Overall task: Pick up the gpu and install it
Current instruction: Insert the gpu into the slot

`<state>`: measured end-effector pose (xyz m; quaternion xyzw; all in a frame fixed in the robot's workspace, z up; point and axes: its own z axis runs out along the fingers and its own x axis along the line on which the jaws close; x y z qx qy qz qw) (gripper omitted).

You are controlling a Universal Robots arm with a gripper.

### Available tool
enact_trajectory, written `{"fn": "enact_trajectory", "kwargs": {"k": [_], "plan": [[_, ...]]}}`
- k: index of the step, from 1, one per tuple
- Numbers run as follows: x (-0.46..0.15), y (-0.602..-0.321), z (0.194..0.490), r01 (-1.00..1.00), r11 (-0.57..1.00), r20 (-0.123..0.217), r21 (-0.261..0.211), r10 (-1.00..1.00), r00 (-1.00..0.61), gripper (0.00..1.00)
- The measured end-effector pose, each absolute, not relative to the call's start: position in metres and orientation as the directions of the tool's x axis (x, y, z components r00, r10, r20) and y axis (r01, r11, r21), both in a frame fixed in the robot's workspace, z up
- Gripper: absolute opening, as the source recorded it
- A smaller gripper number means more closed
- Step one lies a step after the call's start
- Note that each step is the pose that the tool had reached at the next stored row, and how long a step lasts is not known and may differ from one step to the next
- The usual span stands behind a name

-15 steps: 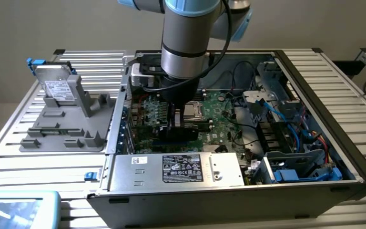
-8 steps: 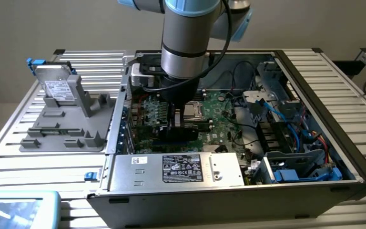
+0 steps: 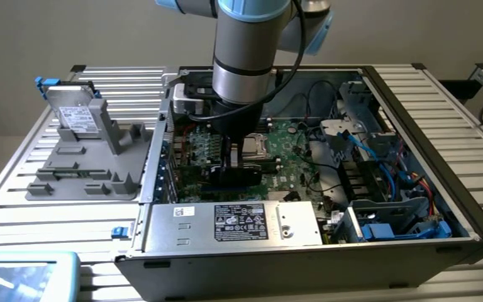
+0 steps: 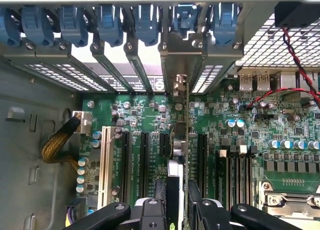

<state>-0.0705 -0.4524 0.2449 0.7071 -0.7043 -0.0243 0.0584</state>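
The gpu (image 4: 186,135) stands on edge as a thin green card over the black expansion slots of the motherboard (image 4: 150,110). Its silver bracket (image 4: 179,55) lies up against the row of slot covers at the case's back wall. My gripper (image 4: 184,192) is shut on the card's near end, one finger on each side. In the exterior view the arm reaches straight down into the open computer case (image 3: 443,207), and the gripper (image 3: 237,165) sits low over the motherboard (image 3: 288,148) in the middle of the case.
Blue slot latches (image 4: 110,20) line the back wall. A white slot (image 4: 105,160) and a red-and-black wire (image 4: 295,65) flank the card. The power supply (image 3: 241,221) fills the left part of the case front, with blue cables (image 3: 376,151) on the exterior view's right. A silver drive (image 3: 78,116) rests on a grey fixture outside.
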Motion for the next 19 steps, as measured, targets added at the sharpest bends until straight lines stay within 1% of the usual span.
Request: {"fn": "enact_trajectory", "kwargs": {"k": [17, 19], "plan": [[-0.0686, -0.4524, 0.2444, -0.993, 0.003, 0.048, 0.116, -0.999, 0.003, 0.28], [-0.0686, -0.4523, 0.2442, -0.993, 0.003, 0.047, 0.122, -0.999, 0.003, 0.28]]}}
